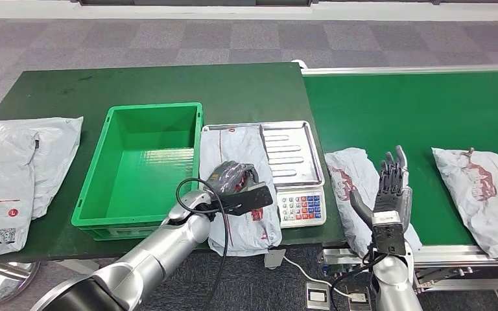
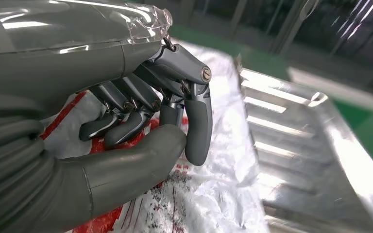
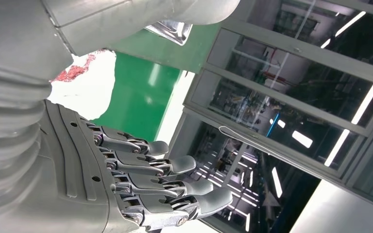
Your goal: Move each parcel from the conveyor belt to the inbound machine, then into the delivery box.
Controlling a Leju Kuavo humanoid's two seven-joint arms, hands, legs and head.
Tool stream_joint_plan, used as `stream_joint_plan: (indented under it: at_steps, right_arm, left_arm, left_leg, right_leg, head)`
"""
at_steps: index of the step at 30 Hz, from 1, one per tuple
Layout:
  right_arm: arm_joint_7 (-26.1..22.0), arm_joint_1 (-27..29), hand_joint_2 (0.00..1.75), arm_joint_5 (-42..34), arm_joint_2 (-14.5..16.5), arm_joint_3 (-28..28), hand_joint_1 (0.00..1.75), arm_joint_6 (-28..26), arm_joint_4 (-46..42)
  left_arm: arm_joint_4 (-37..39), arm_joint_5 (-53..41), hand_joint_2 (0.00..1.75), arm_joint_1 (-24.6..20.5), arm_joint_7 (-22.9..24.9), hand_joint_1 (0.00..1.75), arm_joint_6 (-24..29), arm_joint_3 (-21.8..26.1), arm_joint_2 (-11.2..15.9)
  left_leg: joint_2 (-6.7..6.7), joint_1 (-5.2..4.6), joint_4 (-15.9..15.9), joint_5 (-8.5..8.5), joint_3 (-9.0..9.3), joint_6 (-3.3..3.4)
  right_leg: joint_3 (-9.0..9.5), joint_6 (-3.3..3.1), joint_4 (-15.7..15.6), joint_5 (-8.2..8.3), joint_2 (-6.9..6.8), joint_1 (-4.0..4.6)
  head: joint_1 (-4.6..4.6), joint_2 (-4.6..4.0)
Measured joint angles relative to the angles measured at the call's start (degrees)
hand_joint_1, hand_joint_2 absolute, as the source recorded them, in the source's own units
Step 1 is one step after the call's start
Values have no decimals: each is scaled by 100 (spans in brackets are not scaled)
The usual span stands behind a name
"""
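Grey fingers of the left hand (image 1: 232, 178) curled onto the white parcel (image 1: 237, 148) lying across the scale tray (image 1: 293, 150) — weighing step reached, boxing not yet. The right hand (image 1: 391, 188) stood open, holding nothing. The green box (image 1: 141, 162) sat empty; two parcels (image 1: 352, 170) remained on the conveyor belt (image 1: 395, 110).

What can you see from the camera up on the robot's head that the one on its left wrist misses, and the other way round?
Only the head view shows the green box, the conveyor belt carrying two parcels, more parcels lying at the far left, the scale's keypad, and the right hand raised with fingers apart.

Only the left wrist view shows the fingers curled down onto the bag's red print.

Both show the left hand on the white parcel lying over the scale's metal tray.
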Motion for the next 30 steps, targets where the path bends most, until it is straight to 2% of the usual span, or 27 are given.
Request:
stream_joint_plan:
  at_steps: [3,6,8,11,15,19,22,26,30]
  right_arm:
    - [0,-2,175,-52,11,0,0,16,0]
    - [0,-12,175,-93,28,0,0,-6,2]
    - [0,-17,175,-130,32,0,0,-30,2]
    - [0,-19,175,-152,32,0,0,-40,2]
    - [1,-42,175,-190,32,0,0,-59,2]
    - [0,-42,175,-254,31,0,0,-107,2]
    - [1,-29,175,-379,21,0,0,-177,2]
    - [0,-6,175,-530,-30,0,0,-248,2]
    - [0,19,175,-574,-69,0,0,-261,2]
  left_arm:
    - [-307,226,175,162,-948,175,610,234,9]
    - [-1027,695,175,455,-2032,175,1213,589,15]
    - [-1558,997,175,639,-2446,175,1462,751,28]
    - [-1761,1099,175,704,-2525,175,1542,788,38]
    - [-3035,1303,175,1075,-2601,175,1723,869,157]
    - [-3685,1456,175,1285,-2609,175,1865,904,222]
    - [-4464,1417,175,1488,-2616,175,1942,950,281]
    - [-5469,1156,175,1623,-2615,175,1946,1228,317]
    - [-5915,1043,175,1622,-2611,175,1946,1529,363]
  left_leg:
    - [0,0,0,0,-1,0]
    - [0,0,0,-1,-2,0]
    - [0,0,0,-2,-3,0]
    - [0,0,-1,-2,-3,1]
    - [-3,0,-1,-3,-4,2]
    - [-1,0,-1,-3,-4,2]
    - [-2,0,-1,-3,-4,2]
    - [-2,0,-1,-6,-5,0]
    - [-1,1,-2,-6,-3,0]
  right_leg:
    - [-1,0,0,0,0,0]
    - [-2,0,0,-2,0,0]
    - [-2,0,0,-5,0,0]
    - [-2,1,0,-6,0,0]
    - [-1,1,0,-7,-5,0]
    - [-2,1,0,-7,-3,0]
    - [-3,1,0,-7,-3,0]
    - [-4,3,0,-10,-3,0]
    - [-6,3,0,-13,-4,0]
  head:
    - [1,0]
    - [1,0]
    - [2,0]
    - [2,0]
    - [1,0]
    - [0,0]
    - [1,0]
    - [1,0]
    - [0,0]
